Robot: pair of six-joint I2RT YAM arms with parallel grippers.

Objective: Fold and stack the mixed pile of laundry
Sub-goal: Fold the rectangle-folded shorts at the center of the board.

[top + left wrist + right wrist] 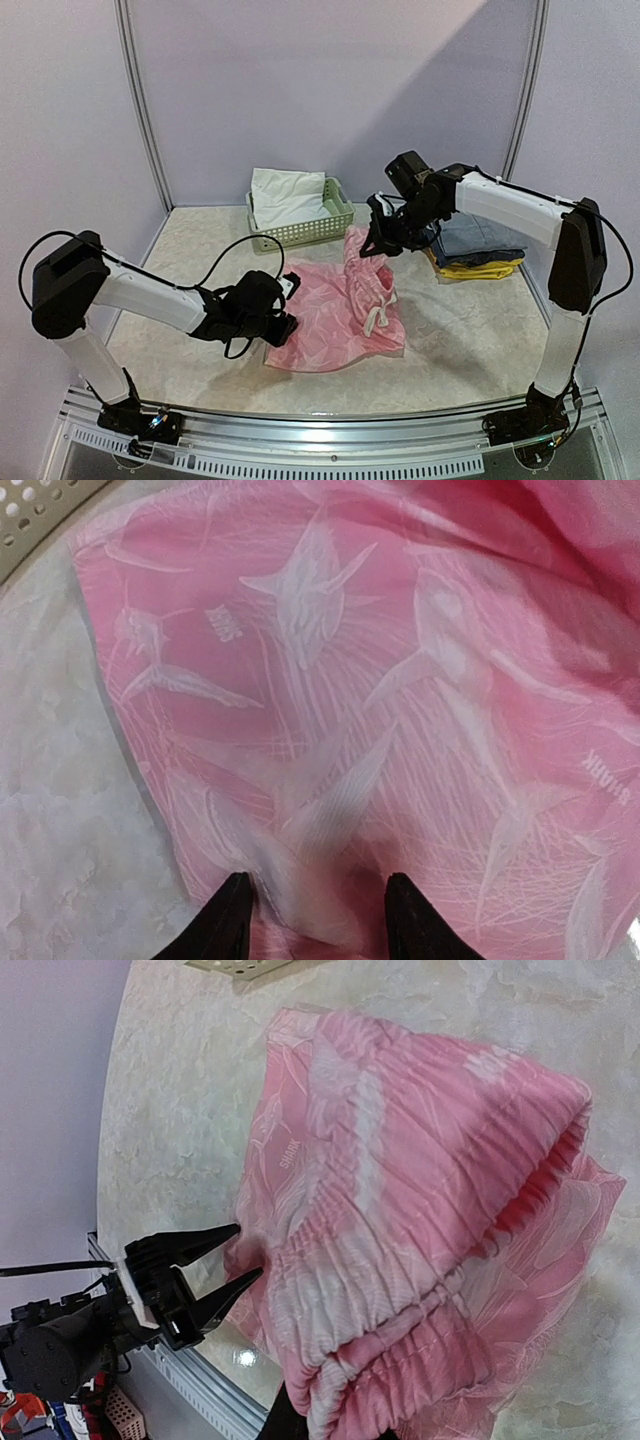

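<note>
Our right gripper (pixel 378 245) pinches the gathered waistband of the pink piece (pixel 335 320), holding that end up off the table (pixel 470 330) (the rest lies flat). Our left gripper (pixel 249 1250) stands spread at its left edge. The white piece (pixel 285 192) lies in the basket (pixel 310 232).

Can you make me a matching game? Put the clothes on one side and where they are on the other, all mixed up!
Things:
1. pink cloth
2. white cloth
3. blue and yellow clothes

Places:
A. in the green basket
B. folded in a stack at the right
C. spread on the table, one end held up by the right gripper

Pairs: 1-C, 2-A, 3-B
</note>
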